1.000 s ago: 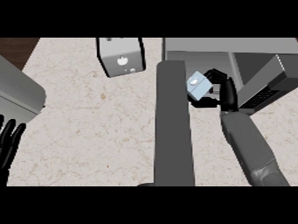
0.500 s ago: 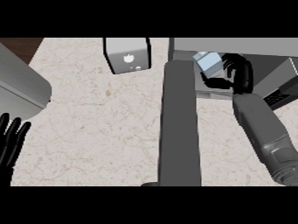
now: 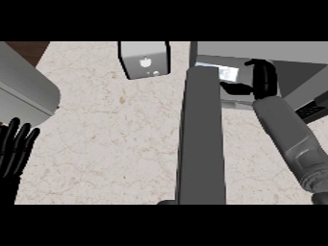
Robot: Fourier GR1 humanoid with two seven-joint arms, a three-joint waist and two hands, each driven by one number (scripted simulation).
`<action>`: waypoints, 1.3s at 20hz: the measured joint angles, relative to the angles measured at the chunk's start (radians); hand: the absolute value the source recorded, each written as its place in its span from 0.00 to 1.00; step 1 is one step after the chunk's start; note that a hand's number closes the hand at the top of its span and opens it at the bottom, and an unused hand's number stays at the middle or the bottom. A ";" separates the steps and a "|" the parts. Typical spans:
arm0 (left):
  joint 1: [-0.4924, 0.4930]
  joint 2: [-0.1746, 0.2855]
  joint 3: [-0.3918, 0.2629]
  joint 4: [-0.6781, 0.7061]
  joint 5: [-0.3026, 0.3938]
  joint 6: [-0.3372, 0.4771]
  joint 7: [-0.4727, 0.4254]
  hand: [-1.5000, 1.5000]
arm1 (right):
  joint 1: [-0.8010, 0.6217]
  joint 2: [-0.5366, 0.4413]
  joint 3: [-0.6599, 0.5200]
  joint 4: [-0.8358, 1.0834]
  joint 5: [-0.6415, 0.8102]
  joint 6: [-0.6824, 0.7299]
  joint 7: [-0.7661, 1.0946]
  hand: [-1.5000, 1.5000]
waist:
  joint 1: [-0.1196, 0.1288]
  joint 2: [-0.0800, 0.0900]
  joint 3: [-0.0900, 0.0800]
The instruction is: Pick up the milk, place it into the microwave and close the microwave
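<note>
The milk (image 3: 227, 73), a small white and pale blue carton, sits in the open mouth of the grey microwave (image 3: 294, 53) at the upper right. My right hand (image 3: 263, 80) is curled beside it, thumb reaching under the carton, open and no longer holding it. Part of the carton is hidden by the microwave door (image 3: 202, 139), which stands open as a long grey slab down the middle. My left hand (image 3: 7, 154) rests open at the lower left, fingers up.
A white box-shaped appliance (image 3: 145, 58) stands at the back centre, just left of the door. A large grey rounded unit (image 3: 14, 89) fills the left edge. The beige speckled counter (image 3: 117, 144) stretches between it and the door.
My right hand has carried the milk up and back, from in front of the microwave into its opening. The left hand has stayed at the lower left.
</note>
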 measured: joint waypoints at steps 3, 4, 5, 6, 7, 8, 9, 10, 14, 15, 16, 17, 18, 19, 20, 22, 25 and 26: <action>-0.003 0.000 -0.007 0.000 -0.014 0.001 0.001 0.00 | -0.034 0.011 0.018 0.032 0.023 0.015 0.021 0.00 | 0.003 -0.001 0.000; -0.002 -0.001 -0.009 0.004 -0.019 0.000 -0.004 0.00 | -0.045 0.019 0.021 0.039 0.027 0.015 0.030 0.00 | 0.004 0.000 0.000; -0.001 0.001 -0.009 -0.001 -0.017 -0.001 -0.001 0.00 | -0.048 0.018 0.021 0.043 0.028 0.026 0.027 0.00 | 0.005 0.000 0.000; 0.009 -0.002 -0.016 -0.008 -0.022 -0.004 -0.005 0.00 | -0.048 0.016 0.018 0.045 0.026 0.033 0.024 0.00 | 0.007 0.000 0.000; 0.010 -0.005 -0.023 -0.011 -0.027 -0.002 -0.004 0.00 | -0.055 0.018 0.018 0.049 0.027 0.038 0.028 0.00 | 0.006 0.000 0.000; 0.010 -0.003 -0.020 -0.016 -0.026 -0.002 -0.002 0.00 | -0.064 0.025 0.017 0.052 0.027 0.036 0.035 0.00 | 0.007 -0.001 0.000; 0.010 -0.005 -0.025 -0.013 -0.032 -0.003 -0.007 0.00 | -0.064 0.026 0.014 0.052 0.026 0.037 0.031 0.00 | 0.006 0.000 0.000; 0.008 -0.005 -0.025 -0.014 -0.032 -0.003 -0.005 0.00 | -0.069 0.022 0.011 0.053 0.023 0.041 0.030 0.00 | 0.006 0.000 0.000; 0.022 -0.006 -0.030 -0.023 -0.040 -0.005 -0.008 0.00 | -0.054 0.037 -0.010 0.047 0.007 0.010 0.012 0.00 | 0.000 -0.002 0.000; 0.028 -0.005 -0.028 -0.026 -0.040 -0.007 -0.010 0.00 | -0.057 0.037 -0.016 0.047 0.003 0.004 0.013 0.00 | -0.001 -0.003 0.000; 0.022 -0.007 -0.031 -0.028 -0.045 -0.002 -0.003 0.00 | -0.057 0.041 -0.021 0.045 -0.001 -0.006 0.012 0.00 | -0.004 -0.004 0.000; 0.025 -0.008 -0.034 -0.029 -0.047 -0.004 -0.008 0.00 | -0.052 0.042 -0.027 0.043 -0.005 -0.015 0.007 0.00 | -0.005 -0.004 0.000; 0.030 -0.010 -0.037 -0.029 -0.053 -0.003 -0.012 0.00 | -0.048 0.039 -0.032 0.041 -0.009 -0.021 0.002 0.00 | -0.007 -0.005 0.000; 0.034 -0.008 -0.034 -0.030 -0.054 -0.005 -0.012 0.00 | -0.051 0.034 -0.037 0.040 -0.013 -0.023 0.002 0.00 | -0.008 -0.005 0.000; 0.043 -0.009 -0.039 -0.037 -0.058 -0.007 -0.014 0.00 | -0.050 0.027 -0.042 0.038 -0.015 -0.025 -0.002 0.00 | -0.008 -0.006 0.000; 0.052 -0.011 -0.046 -0.042 -0.063 -0.010 -0.017 0.00 | -0.055 0.020 -0.048 0.035 -0.019 -0.032 -0.006 0.00 | -0.009 -0.006 0.000; 0.054 -0.022 -0.066 -0.041 -0.087 -0.003 -0.019 0.00 | -0.047 0.003 -0.063 0.027 -0.029 -0.031 -0.028 0.00 | -0.015 -0.007 0.000; 0.058 -0.026 -0.071 -0.047 -0.088 -0.001 -0.015 0.00 | -0.042 -0.003 -0.068 0.023 -0.032 -0.030 -0.039 0.00 | -0.016 -0.008 0.000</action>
